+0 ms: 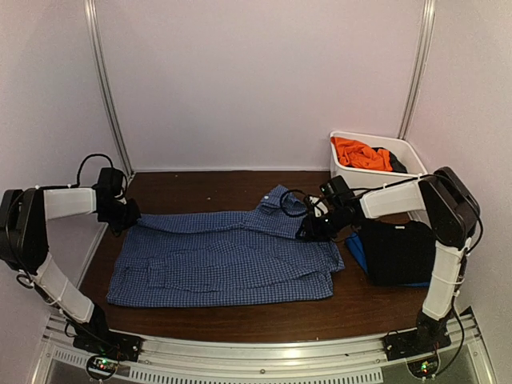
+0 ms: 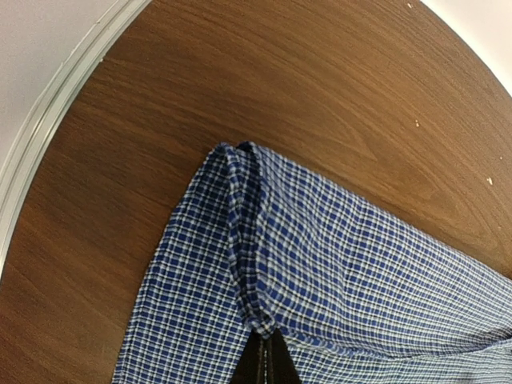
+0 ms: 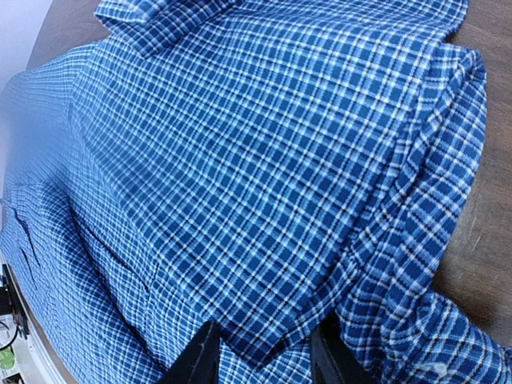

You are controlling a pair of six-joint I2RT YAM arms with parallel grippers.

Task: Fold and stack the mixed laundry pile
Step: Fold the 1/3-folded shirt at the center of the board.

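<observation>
A blue-and-white checked collared shirt (image 1: 224, 256) lies spread flat on the brown table, collar toward the back right. At its back left corner my left gripper (image 1: 130, 218) is shut on a bunched fold of the shirt (image 2: 264, 316); the two dark fingers (image 2: 268, 360) are pressed together. My right gripper (image 1: 309, 230) hangs over the shirt's right end. Its fingers (image 3: 200, 360) stand apart, and a folded corner of the shirt (image 3: 268, 336) lies loose between them. An orange T-shirt (image 1: 362, 152) sits in the tub. A folded black piece (image 1: 400, 250) rests on a blue piece (image 1: 357, 254).
A white plastic tub (image 1: 404, 148) stands at the back right against the wall. The black and blue pieces lie just right of the shirt, under my right arm. White walls close in the back and both sides. A metal rail (image 1: 256, 352) runs along the near edge.
</observation>
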